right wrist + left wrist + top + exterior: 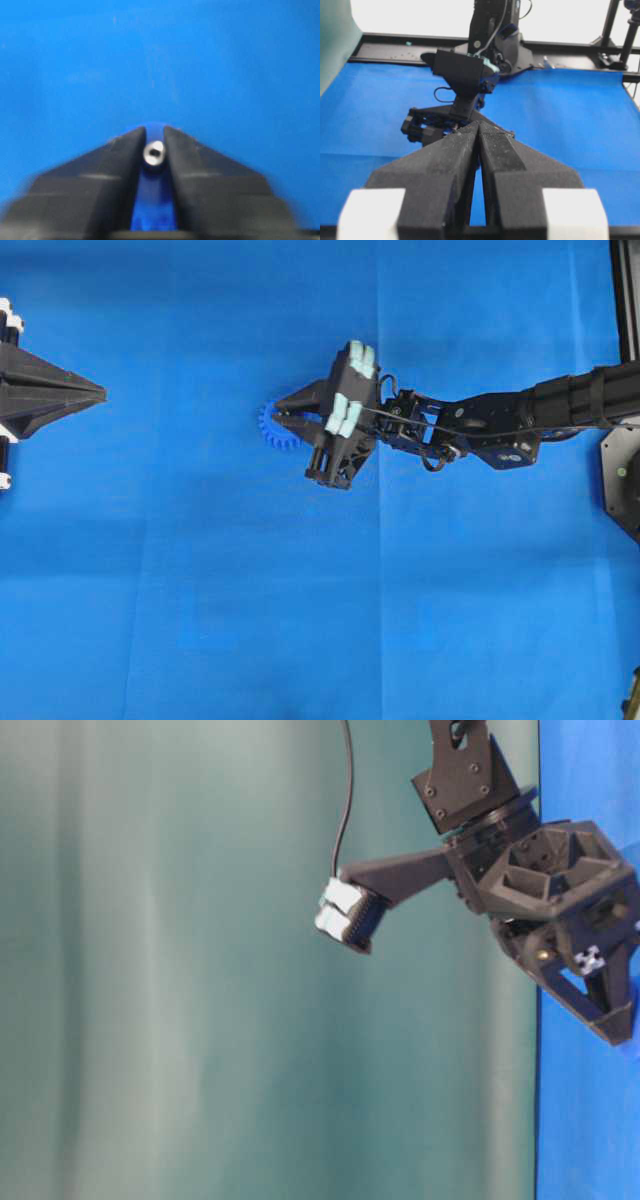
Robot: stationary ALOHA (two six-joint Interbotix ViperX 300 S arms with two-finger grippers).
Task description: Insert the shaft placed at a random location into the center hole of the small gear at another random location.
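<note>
The small blue gear lies on the blue mat left of centre, partly under my right gripper. The right gripper is shut on the shaft, whose silvery round end shows between the black fingers, facing up. The darker blue of the gear shows just beyond and below the shaft. The center hole is hidden by the shaft and fingers. My left gripper rests at the far left edge, jaws together and empty; it also shows in the left wrist view.
The right arm stretches in from the right edge. A dark frame post stands at the top right corner. A teal backdrop fills the table-level view beside the right wrist.
</note>
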